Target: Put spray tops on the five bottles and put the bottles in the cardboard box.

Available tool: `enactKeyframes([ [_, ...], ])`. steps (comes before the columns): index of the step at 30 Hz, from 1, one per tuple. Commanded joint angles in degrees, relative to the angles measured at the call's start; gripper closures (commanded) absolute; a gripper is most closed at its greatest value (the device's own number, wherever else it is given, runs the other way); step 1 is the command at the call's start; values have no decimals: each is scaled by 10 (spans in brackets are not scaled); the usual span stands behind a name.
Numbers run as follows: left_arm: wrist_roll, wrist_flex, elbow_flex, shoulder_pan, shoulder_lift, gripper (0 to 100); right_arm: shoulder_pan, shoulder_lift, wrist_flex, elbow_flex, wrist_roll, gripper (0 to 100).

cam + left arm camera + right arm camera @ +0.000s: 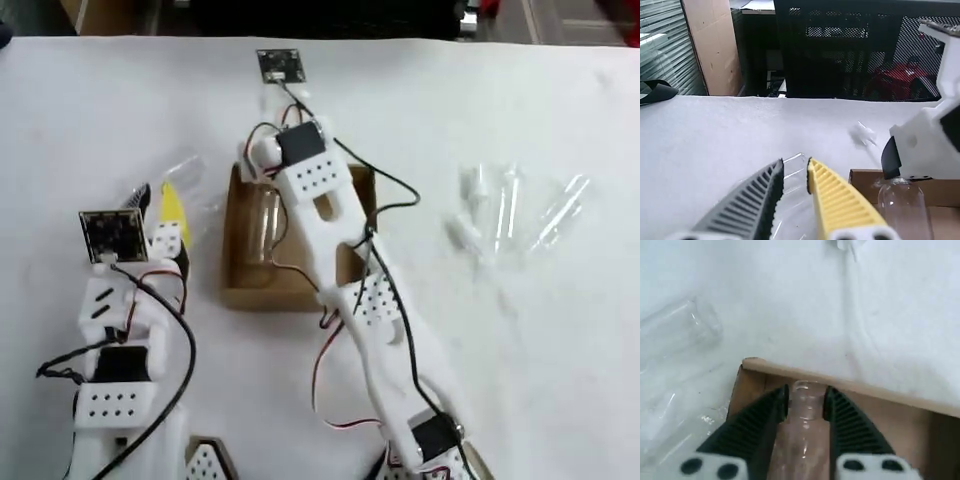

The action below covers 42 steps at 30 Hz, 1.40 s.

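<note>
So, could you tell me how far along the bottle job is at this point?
Early. Done: nothing I can confirm. In hand: the right claw is shut on a bottle at the box, and the bottle's neck is bare. Left: the spray tops lie loose on the table, and clear bottles lie beside the box, near the left claw.

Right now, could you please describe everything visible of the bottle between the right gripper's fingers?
The bottle is clear, with a round body, narrower neck and open mouth, no spray top. The right gripper is shut on it near the neck, holding it inside the box by one wall; whether it touches the floor is unclear.
</note>
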Motion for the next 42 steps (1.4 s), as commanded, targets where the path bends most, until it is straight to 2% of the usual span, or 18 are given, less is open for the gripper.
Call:
enactKeyframes([
  [1,-4,-17,-5,-2,0,916,5,15,-23,-18,-2,959],
  [4,-4,-17,-5,-2,0,915,1,9,-19,-20,-2,986],
  [14,-4,-17,-5,-2,0,915,-11,-102,47,-18,0,981],
  [20,-4,-17,-5,-2,0,915,-46,-175,54,-18,91,981],
  [28,-4,-17,-5,-3,1,915,-72,-297,56,-17,124,981],
  [35,-4,-17,-5,-3,0,915,-68,-435,57,-16,124,982],
  [39,-4,-17,-5,-3,0,916,-68,-549,57,-11,125,982],
  [42,-4,-17,-5,-4,0,916,-58,-663,57,47,125,982],
])
